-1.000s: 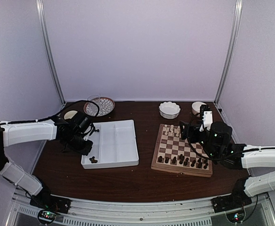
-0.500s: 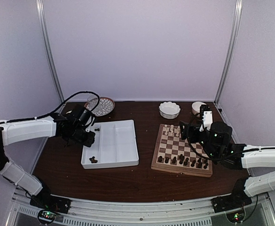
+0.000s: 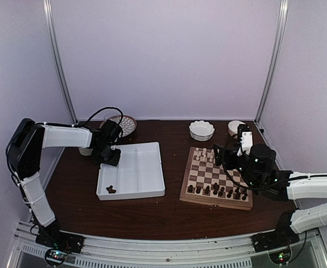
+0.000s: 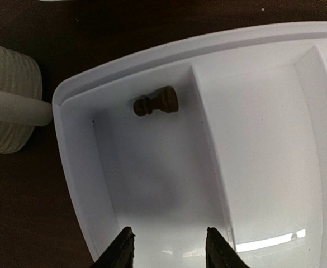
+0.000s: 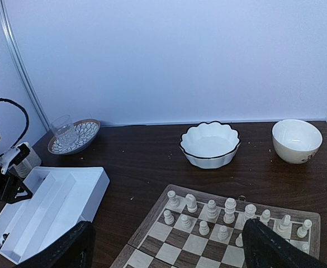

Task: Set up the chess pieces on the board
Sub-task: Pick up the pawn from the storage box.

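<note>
One dark brown chess piece (image 4: 156, 103) lies on its side in the far left corner of the white tray (image 4: 264, 139). My left gripper (image 4: 169, 248) hovers open over that compartment, nothing between its fingers. In the top view the left gripper (image 3: 109, 158) covers that corner, and a few more dark chess pieces (image 3: 111, 190) lie in the tray's near left corner. The board (image 3: 216, 177) carries dark chess pieces (image 3: 217, 191) along its near rows and cream pieces (image 5: 208, 215) on the far rows. My right gripper (image 5: 169, 223) stands open above the board's far side (image 3: 219, 153), holding nothing.
A ribbed white mug (image 4: 9, 106) stands just left of the tray. At the back of the table are a patterned plate with a glass (image 5: 74, 135), a scalloped white bowl (image 5: 209, 144) and a cream bowl (image 5: 296, 139). Dark tabletop (image 3: 152, 215) runs in front.
My left gripper has swung from the tray's near left side to its far left corner and opened; a dark piece now lies loose there. The right arm has not moved.
</note>
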`<state>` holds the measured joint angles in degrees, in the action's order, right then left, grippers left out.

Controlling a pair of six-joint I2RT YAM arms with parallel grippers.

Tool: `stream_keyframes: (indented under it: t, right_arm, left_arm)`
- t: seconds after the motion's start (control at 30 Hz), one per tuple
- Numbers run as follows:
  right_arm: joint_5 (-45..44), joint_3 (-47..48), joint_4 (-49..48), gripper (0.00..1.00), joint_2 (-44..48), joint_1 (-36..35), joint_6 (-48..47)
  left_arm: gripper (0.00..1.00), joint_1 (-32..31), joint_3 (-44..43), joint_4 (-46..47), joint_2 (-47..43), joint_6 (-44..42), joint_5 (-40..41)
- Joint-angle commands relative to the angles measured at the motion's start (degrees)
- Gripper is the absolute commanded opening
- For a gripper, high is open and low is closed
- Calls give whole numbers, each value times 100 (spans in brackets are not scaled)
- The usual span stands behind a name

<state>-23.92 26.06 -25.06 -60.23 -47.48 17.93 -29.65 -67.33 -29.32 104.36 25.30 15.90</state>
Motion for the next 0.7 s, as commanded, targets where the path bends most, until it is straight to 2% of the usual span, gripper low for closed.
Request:
stream_keyframes:
  t: [0.0,0.23,0.53,0.67]
  right_arm:
    - [46,145,-44,95,-33,24,-44]
    - [57,148,-46,95,-42,28,-49]
    - [63,157,-45,95,-72,29,-63]
    - [72,167,-61,95,-111,29,-62]
  left_arm:
    - [44,178,-206,517,218,388,98]
    - [45,363,-512,722,819,555,-66]
    - [50,447,-496,1387,984,824,-106]
    - [52,496,-658,1392,1232,892,-179]
